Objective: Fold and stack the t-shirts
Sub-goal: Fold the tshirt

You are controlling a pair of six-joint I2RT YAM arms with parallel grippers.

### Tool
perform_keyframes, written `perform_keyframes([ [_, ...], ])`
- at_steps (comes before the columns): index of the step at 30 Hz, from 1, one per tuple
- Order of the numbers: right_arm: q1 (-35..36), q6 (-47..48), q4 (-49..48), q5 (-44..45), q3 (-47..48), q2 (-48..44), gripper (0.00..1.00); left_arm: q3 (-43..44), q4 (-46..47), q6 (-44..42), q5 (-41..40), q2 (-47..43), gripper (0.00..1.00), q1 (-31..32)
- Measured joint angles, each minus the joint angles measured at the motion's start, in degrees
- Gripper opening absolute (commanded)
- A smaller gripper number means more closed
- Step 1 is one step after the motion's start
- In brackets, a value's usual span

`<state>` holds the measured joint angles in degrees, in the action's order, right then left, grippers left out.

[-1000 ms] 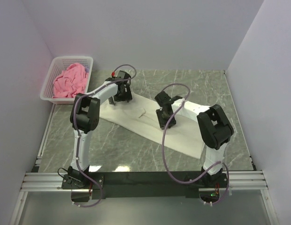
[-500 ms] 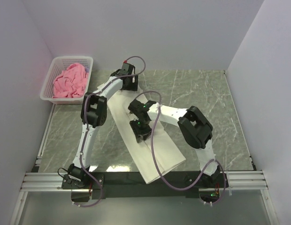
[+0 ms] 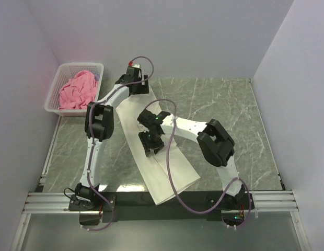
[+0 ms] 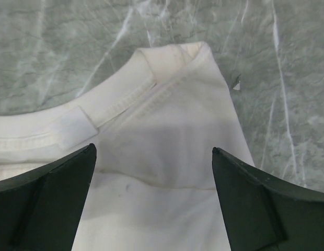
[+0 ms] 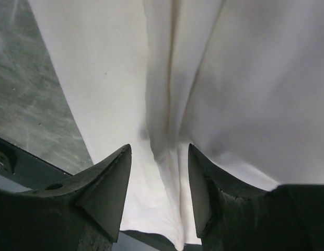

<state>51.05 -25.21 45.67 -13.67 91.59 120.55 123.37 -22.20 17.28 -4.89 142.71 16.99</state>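
Pink t-shirt (image 3: 77, 90) heaped in the lattice basket (image 3: 81, 65) at the tabletop's (image 3: 230, 104) far-left corner; left gripper (image 4: 153, 149) released, jaws wide over the collar of the cream-white t-shirt (image 3: 172, 175), a folded strip reaching the near edge; right gripper (image 5: 159, 147) straddles a cloth ridge mid-strip, grasp impossible to tell

Up top, the fixed camera sits high behind the arm bases (image 3: 88, 201) at six o'clock. It faces forward and down, across the whole marble surface (image 3: 224, 104) to the back wall (image 3: 167, 36) at twelve, with the basket (image 3: 56, 89) at ten. That's the distant view.

The left wrist camera hangs close above the cream shirt (image 4: 167, 157), looking down past the left pincer (image 4: 153, 149) at the collar, marble showing beyond.

The right wrist camera is nearer yet, and the right pincer (image 5: 159, 146) frames a crease in the cloth, marble at nine. All three views share that shirt.
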Motion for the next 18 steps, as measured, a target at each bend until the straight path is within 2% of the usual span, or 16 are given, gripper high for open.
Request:
perform_keyframes([
  [3,0.0,0.1,0.2,3.2,-2.1,-4.5,0.55,-4.5,1.2,1.8,-1.4,-5.1,0.98,-0.2],
  [8,-1.6,-0.5,-0.3,6.3,-13.4,-18.4,0.50,-12.0,1.8,5.3,-3.9,-17.9,0.96,0.0],
  [11,-3.0,-0.7,0.0,7.2,-19.4,-23.5,0.45,-14.8,1.5,8.1,-5.7,-24.8,0.88,0.3],
  [14,-4.0,-0.8,0.2,7.8,-25.0,-25.2,0.42,-17.4,0.2,11.1,-8.0,-28.8,0.80,1.4],
  [18,-4.0,-0.9,1.0,7.8,-30.2,-25.3,0.41,-23.1,-3.5,15.4,-10.2,-29.6,0.75,4.6],
])
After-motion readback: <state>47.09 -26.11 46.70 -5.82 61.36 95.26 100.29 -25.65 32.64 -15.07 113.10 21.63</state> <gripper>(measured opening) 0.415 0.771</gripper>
